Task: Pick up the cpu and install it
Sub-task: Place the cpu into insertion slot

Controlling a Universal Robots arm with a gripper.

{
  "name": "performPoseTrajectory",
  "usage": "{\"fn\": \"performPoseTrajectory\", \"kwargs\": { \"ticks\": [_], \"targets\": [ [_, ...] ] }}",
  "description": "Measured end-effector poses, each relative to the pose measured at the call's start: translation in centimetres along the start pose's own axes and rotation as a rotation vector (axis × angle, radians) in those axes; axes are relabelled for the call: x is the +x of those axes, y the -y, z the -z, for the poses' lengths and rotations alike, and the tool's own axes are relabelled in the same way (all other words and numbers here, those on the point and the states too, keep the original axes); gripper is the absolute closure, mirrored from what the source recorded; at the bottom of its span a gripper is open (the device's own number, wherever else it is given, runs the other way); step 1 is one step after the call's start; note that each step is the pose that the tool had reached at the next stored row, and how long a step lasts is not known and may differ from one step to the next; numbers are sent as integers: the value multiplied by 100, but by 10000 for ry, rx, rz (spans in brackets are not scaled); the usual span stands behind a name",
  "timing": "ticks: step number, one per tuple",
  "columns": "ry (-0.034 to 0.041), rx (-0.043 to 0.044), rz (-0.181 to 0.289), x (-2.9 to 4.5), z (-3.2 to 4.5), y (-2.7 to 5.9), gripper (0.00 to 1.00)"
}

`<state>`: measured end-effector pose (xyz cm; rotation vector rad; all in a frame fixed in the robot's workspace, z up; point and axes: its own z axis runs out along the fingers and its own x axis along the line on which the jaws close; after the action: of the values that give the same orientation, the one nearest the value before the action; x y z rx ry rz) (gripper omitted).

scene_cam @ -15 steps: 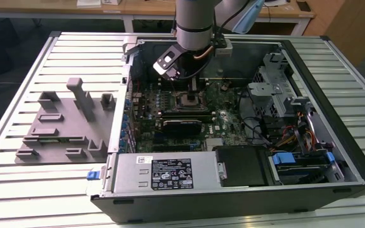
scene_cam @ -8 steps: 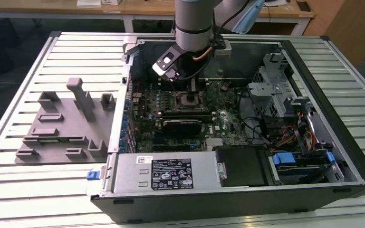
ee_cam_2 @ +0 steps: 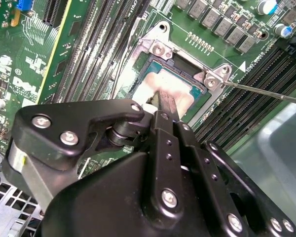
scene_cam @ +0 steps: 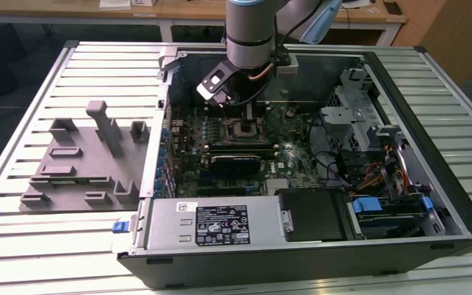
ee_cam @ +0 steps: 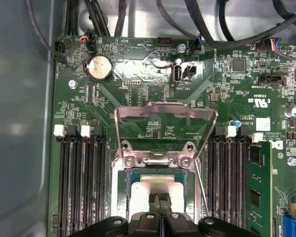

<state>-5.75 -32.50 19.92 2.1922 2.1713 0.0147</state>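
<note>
The cpu lies flat in the motherboard socket, its silvery lid showing inside the metal frame. In the first wrist view the cpu sits below the raised load plate. My gripper is directly over the lid's middle with its two black fingers pressed together, the tips at or just above the lid; whether they touch is unclear. In the exterior view the gripper reaches down into the open computer case over the socket. Nothing is held between the fingers.
A thin socket lever sticks out beside the frame. Memory slots flank the socket, and a green card stands close by. A grey plastic tray lies on the slatted table at the exterior view's left. The power supply and cables crowd the case.
</note>
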Motion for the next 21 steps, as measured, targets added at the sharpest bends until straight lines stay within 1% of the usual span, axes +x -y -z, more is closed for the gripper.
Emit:
{"fn": "performPoseTrajectory", "kwargs": {
  "ticks": [11, 15, 17, 18, 21],
  "targets": [
    [-11, 1, -1, 0, -17, 2, 89],
    [-16, -4, -1, 1, -13, 1, 89],
    [-29, -11, -2, 2, 9, -2, 89],
    [-17, -4, -1, 0, 31, -2, 89],
    [-14, -7, -1, -3, 99, -4, 89]
  ]
}}
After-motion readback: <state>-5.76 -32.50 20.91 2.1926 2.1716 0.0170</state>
